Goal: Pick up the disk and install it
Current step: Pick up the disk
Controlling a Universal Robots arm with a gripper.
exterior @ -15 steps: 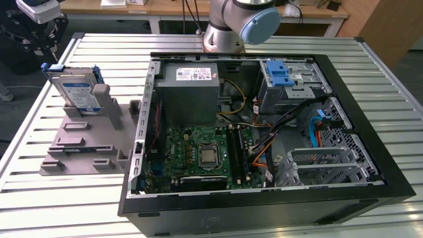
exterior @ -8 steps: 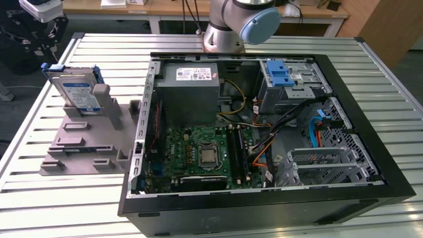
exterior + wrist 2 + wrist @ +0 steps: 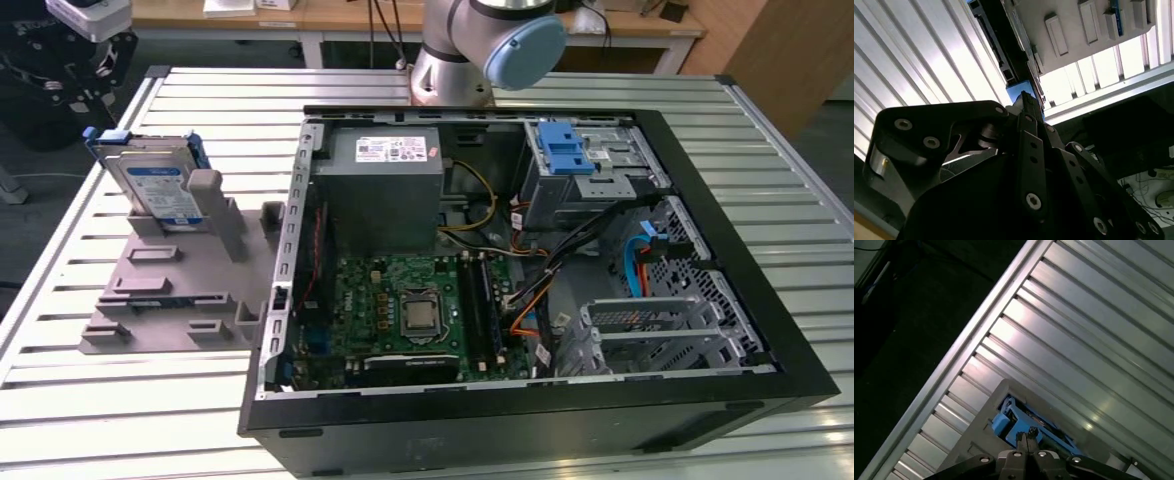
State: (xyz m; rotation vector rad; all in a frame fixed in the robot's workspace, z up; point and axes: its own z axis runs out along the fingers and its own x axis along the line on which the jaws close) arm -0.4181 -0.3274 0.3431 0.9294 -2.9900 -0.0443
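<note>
The disk (image 3: 151, 186) stands on edge in a grey holder (image 3: 180, 285) at the exterior view's left, a silver drive with a blue-and-white label in a blue carrier. My gripper (image 3: 78, 62) hangs above and beyond it, near the table's far left corner. In the first wrist view the fingertips (image 3: 1021, 438) are pressed together, and the gripper (image 3: 1025, 436) is shut on nothing, with the disk's blue carrier (image 3: 1016, 421) just below it. The second wrist view looks along the closed gripper (image 3: 1025, 100), with a blue edge of the disk (image 3: 1016, 92) past the tips.
An open black computer case (image 3: 534, 270) fills the middle of the slatted metal table (image 3: 200, 90). Inside are a grey power-supply box (image 3: 387, 190), a motherboard (image 3: 414, 310) and a drive bay with a blue latch (image 3: 567, 150). The arm's base (image 3: 467, 50) stands behind the case.
</note>
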